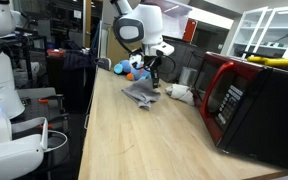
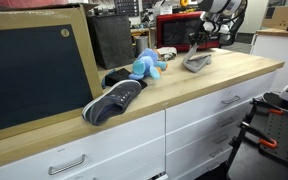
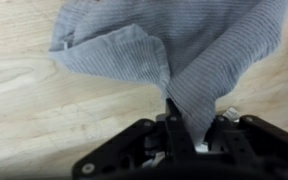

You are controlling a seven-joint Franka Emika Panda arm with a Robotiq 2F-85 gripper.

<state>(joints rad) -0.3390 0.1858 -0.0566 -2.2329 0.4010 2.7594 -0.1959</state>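
Gripper (image 3: 196, 120) clamped on grey cloth (image 3: 154, 45), part-lifted near the far end of the countertop (image 3: 34, 115). Judged: lifting step; next needs jaws opened, cloth released.

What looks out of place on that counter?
A dark shoe lies at the front edge of the counter, its toe seemingly poking over, near a blue plush toy: odd on a worktop. The grey cloth is bunched up, pinched in the claw.

Both exterior views share the countertop (image 1: 134, 130) — wrist view close above cloth (image 3: 184, 50).
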